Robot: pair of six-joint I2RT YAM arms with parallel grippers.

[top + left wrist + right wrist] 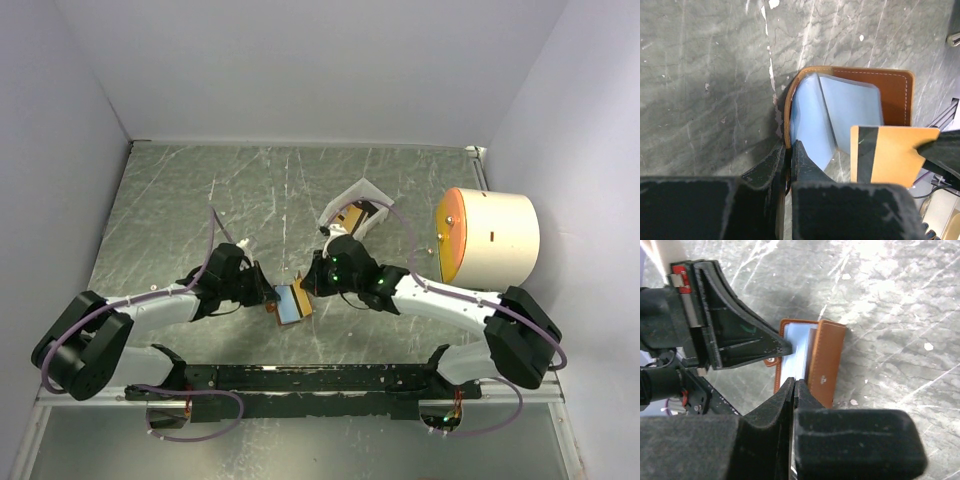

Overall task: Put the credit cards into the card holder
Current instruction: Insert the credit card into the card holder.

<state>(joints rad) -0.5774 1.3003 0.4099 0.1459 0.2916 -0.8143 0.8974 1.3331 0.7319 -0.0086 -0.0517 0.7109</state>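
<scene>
Left claw (790, 146) is pinching shut on wallet (890, 92) edge, propping it open on table (705, 75). Right claw (794, 383) is clamping together on orange card (897, 156), hanging at lower corner of clear pockets (850, 107).

Tip: you're wanting card flat with pocket mouth, going in slow, left claw bracing cover.

Hard to see: whether card is touching plastic, which pocket it's lining up with. Card is sitting edge-on in right wrist view, barely showing. White tray (362, 190) holds another orange card with black stripe.
</scene>
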